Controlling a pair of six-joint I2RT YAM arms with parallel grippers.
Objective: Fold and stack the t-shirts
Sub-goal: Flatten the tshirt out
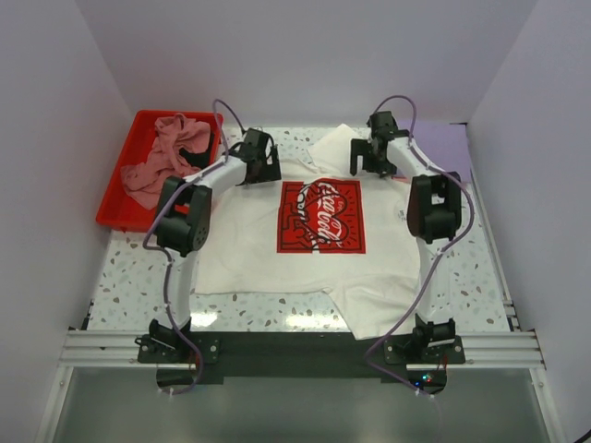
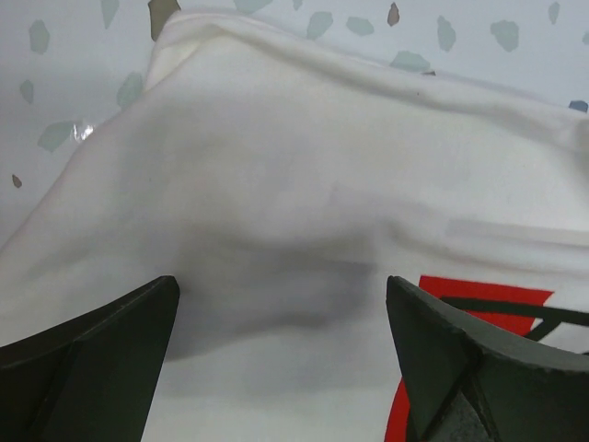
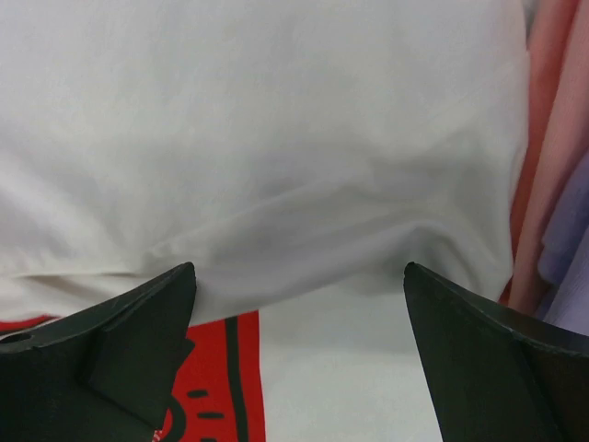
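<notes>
The white t-shirt (image 1: 305,268) with the red square Coca-Cola print (image 1: 321,216) lies spread on the table, print up. My left gripper (image 1: 261,166) is open just above its far left part; in the left wrist view its fingers (image 2: 110,359) straddle bare white cloth (image 2: 294,203). My right gripper (image 1: 367,159) is open over the far right part, where a white flap is folded back (image 3: 276,138). A dusty-pink t-shirt (image 1: 166,152) lies crumpled in the red tray. A lavender t-shirt (image 1: 443,148) lies at the far right; lavender and salmon-pink cloth edges (image 3: 552,212) show in the right wrist view.
The red plastic tray (image 1: 115,198) stands at the far left. White walls close in the left, back and right sides. The speckled table top (image 1: 120,286) shows around the shirt. An aluminium rail (image 1: 295,346) with both arm bases runs along the near edge.
</notes>
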